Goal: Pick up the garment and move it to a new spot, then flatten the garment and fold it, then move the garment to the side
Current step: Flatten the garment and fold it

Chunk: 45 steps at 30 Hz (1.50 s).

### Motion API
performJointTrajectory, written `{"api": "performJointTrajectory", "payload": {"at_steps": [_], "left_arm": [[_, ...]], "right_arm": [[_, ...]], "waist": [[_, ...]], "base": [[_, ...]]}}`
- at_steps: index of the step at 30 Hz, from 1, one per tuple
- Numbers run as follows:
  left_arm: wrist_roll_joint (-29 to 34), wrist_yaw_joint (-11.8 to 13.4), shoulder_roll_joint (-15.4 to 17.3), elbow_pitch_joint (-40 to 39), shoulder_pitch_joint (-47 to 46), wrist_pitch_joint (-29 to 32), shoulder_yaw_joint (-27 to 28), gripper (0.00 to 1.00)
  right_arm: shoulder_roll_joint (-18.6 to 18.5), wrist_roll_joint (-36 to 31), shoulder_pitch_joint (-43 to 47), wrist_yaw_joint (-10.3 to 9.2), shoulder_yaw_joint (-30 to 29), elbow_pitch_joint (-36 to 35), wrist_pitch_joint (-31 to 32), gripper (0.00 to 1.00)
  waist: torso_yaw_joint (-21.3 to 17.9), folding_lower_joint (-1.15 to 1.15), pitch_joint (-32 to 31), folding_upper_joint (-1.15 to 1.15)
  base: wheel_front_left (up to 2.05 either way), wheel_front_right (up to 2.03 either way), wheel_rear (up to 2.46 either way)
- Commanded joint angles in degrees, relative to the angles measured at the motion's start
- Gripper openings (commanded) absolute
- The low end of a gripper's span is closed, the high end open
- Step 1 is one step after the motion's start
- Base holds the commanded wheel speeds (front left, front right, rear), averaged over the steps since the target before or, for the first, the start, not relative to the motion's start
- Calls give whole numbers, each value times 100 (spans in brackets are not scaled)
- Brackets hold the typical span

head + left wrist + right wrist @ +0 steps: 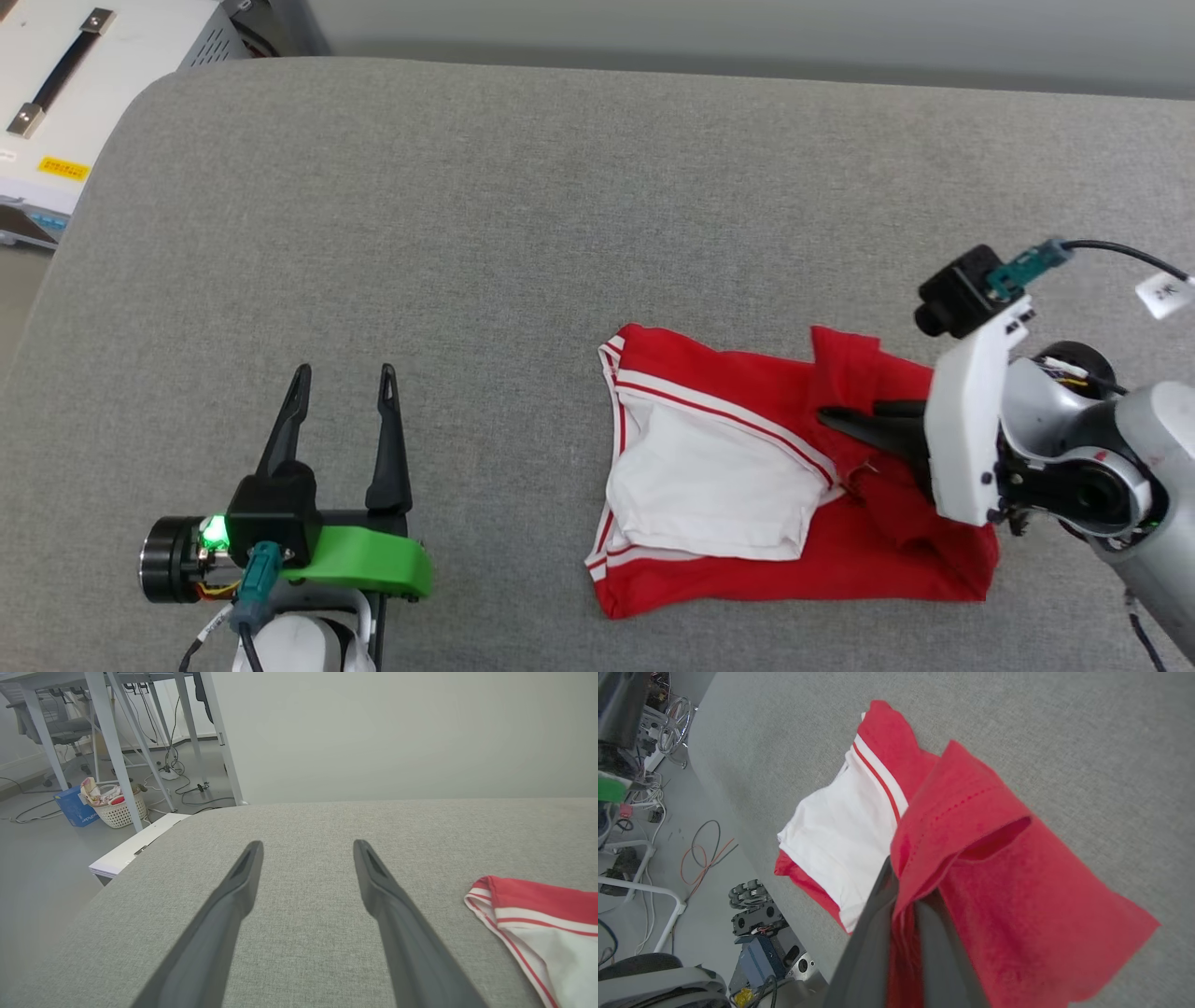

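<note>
The garment (pixel 887 551) lies bunched on our grey surface's (pixel 523 233) right half, our right gripper (pixel 850 413) clamped on a red fold; over that surface's left half our left gripper (pixel 344 373) gapes wide, empty.

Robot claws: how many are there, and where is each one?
2. The left gripper is open at the lower left of the head view, apart from the garment; the right gripper, at the right, is shut on the garment's red cloth.
</note>
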Motion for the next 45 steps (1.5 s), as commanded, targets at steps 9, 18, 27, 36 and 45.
{"api": "performJointTrajectory", "payload": {"at_steps": [9,18,27,36,45], "left_arm": [[120,-112,-139,39,-344,-34,52,100],[163,-157,-213,96,-483,-34,74,100],[221,-190,-215,193,-391,-34,204,100],[266,-220,-155,174,-216,-34,308,100],[272,-221,-118,140,14,-34,390,100]], "right_arm": [[836,-257,-993,-4,903,664,8,0],[1092,-371,-1098,-4,1692,1840,-367,0],[996,-227,-1199,-4,1830,1695,-1575,100],[422,-1115,-1091,-4,888,1267,-3689,100],[738,-2824,-296,-4,-936,1691,-5488,100]], "waist": [[184,0,362,0],[256,0,538,0],[84,0,269,0],[-194,0,-121,0],[-521,0,-421,0]], "base": [[0,0,0],[0,0,0],[0,0,0],[0,0,0],[0,0,0]]}}
